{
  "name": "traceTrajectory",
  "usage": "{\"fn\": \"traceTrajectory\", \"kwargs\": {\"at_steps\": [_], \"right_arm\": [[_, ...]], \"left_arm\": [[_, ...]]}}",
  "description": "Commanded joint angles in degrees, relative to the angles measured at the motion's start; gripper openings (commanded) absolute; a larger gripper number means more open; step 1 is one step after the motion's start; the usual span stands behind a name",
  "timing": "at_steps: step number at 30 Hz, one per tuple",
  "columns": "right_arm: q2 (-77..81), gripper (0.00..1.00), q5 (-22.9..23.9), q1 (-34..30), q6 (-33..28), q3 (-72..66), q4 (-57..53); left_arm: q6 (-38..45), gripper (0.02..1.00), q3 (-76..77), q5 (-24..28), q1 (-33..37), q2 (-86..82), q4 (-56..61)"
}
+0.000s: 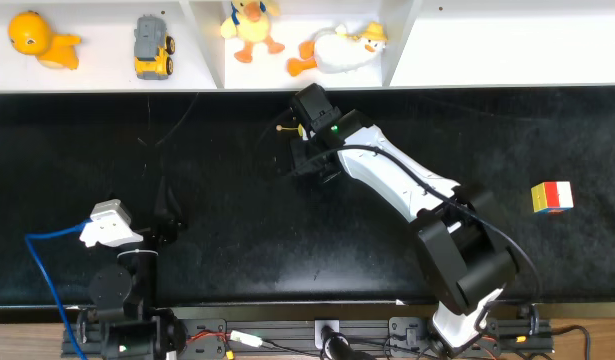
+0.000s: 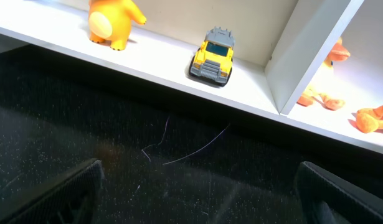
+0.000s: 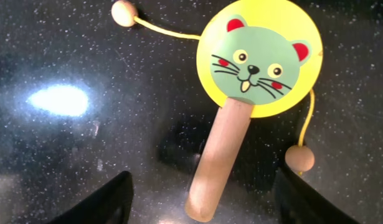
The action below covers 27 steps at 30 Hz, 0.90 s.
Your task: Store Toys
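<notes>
Right wrist view looks straight down on the rattle drum (image 3: 256, 62), a yellow disc with a green cat face, which lies flat on the black surface (image 3: 60, 155) with its wooden handle (image 3: 217, 158) pointing toward the camera. The right tool (image 3: 203, 205) hangs above the end of the handle with its fingers wide apart, one on each side, and they do not touch the toy. In the top view this tool (image 1: 312, 150) is near the white shelf (image 1: 287, 88), where other toys already sit. The left tool (image 2: 200, 199) is also spread apart and holds nothing, well above the surface and facing the toy truck (image 2: 213, 57). I think the grasp comes next, and here is the risk: the handle is round and lies a little slanted between the fingers, so it may roll or turn when they close. The two beads (image 3: 300, 157) on their strings could also swing and catch on the shelf edge during the placing.
</notes>
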Motion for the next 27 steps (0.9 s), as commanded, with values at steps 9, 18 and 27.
{"fn": "traceTrajectory", "kwargs": {"at_steps": [9, 18, 27], "right_arm": [[3.13, 0.275, 0.09, 0.26, -0.04, -0.20, -0.90], [3.13, 0.095, 0.09, 0.26, -0.04, -0.20, -2.36], [3.08, 0.045, -0.09, 0.13, 0.04, 1.40, -6.36]], "left_arm": [[1.09, 0.998, -0.55, 0.57, -0.44, -0.70, 0.28], [1.09, 0.998, -0.55, 0.57, -0.44, -0.70, 0.28], [1.09, 0.996, -0.55, 0.57, -0.44, -0.70, 0.28]]}}
